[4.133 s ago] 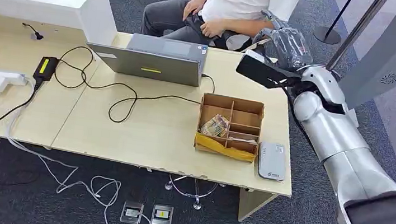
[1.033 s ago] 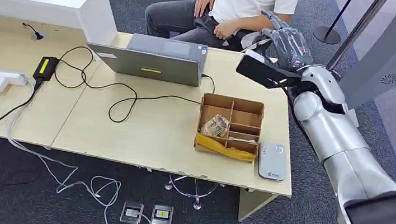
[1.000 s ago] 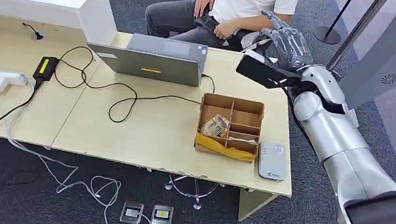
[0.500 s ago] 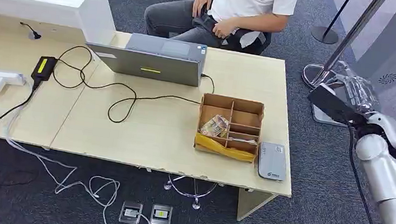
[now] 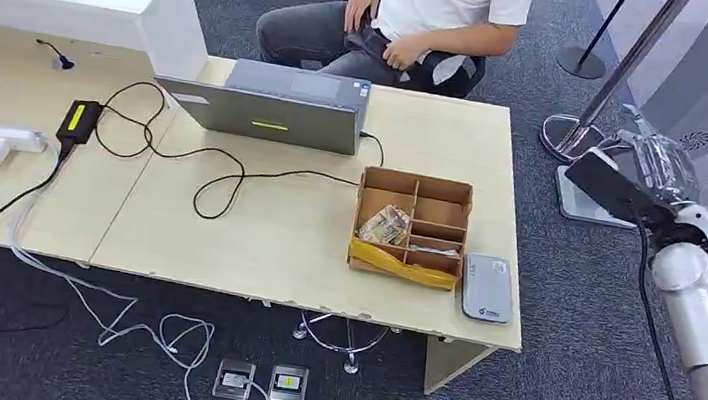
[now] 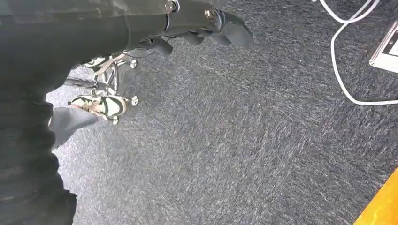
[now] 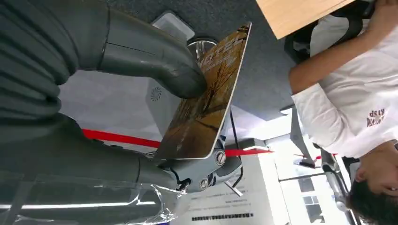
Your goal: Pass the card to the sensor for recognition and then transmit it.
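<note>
Head view, right hand: the right hand (image 5: pixel 658 166) is raised off the worktop's (image 5: pixel 277 221) side, over the carpet, wrapped in clear plastic.
Head view, card: the card (image 5: pixel 616 187) is held in that hand, dark face showing, tilted.
Head view, sensor: the grey sensor (image 5: pixel 486 288) lies flat at the worktop corner, well apart from the hand, toward the robot's left of it, touching the cardboard box (image 5: pixel 411 226).
Head view, person: a seated person (image 5: pixel 422 12) is beyond the worktop, past the laptop (image 5: pixel 275 109).
Right wrist view, right hand: the thick thumb (image 7: pixel 155 58) presses one face of the card (image 7: pixel 206 96), fingers (image 7: pixel 209 168) close on its other side; the hand is clamped on it.
Left wrist view, left hand: the left hand (image 6: pixel 197 21) hangs over grey carpet (image 6: pixel 244 140), dark fingers open, holding nothing.
</note>
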### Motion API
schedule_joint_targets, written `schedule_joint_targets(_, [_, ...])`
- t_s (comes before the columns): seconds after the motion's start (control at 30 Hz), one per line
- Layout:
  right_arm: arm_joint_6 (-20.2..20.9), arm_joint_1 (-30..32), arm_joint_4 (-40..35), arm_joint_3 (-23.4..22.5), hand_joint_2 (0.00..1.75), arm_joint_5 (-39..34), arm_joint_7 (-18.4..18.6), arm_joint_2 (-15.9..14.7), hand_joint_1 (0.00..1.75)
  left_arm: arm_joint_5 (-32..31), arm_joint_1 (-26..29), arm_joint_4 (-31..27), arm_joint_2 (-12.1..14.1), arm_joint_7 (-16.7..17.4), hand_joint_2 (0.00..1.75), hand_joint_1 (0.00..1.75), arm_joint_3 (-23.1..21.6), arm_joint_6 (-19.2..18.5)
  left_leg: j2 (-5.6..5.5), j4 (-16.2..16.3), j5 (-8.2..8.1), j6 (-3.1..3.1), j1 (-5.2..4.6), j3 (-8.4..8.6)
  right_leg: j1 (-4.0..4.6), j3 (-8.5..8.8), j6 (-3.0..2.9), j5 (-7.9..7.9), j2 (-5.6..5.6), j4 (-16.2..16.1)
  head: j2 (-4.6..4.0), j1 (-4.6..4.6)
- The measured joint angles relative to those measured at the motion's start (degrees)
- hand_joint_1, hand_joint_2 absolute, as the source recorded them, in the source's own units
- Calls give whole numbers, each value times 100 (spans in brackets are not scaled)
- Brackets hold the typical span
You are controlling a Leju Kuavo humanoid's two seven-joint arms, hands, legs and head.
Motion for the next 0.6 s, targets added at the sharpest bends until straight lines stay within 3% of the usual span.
schedule_joint_targets(0.6, [37,31,-98,-31,175,11,13,0,175,0,-2,2,0,0,175,0,2,-2,0,0,0,0,0,0,0,0,0,0,0,0,0,0])
